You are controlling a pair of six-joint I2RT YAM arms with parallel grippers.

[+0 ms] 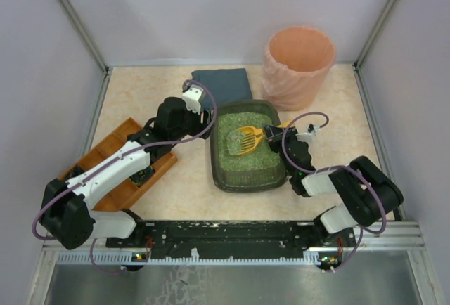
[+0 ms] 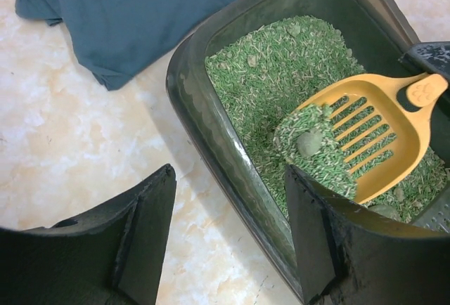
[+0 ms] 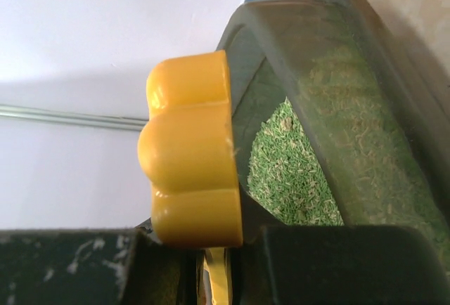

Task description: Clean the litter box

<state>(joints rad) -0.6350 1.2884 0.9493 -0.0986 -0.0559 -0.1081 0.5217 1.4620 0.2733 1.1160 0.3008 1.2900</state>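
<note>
The right tool (image 1: pixel 275 135) clamps a clump-laden yellow scoop (image 2: pixel 373 143) in the litter box (image 2: pixel 204 115) (dumping remains), while the left tool (image 2: pixel 228 178) stands parted.

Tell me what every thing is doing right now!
litter box: flat, holding green litter.
scoop: tilted in the litter, a clump on it.
right fingers: shut on the scoop's handle.
left fingers: open, at the litter box's left rim.
cloth: folded, lying behind the litter box.
bin: upright, top open.
wooden tray: lying flat, partly hidden.
</note>
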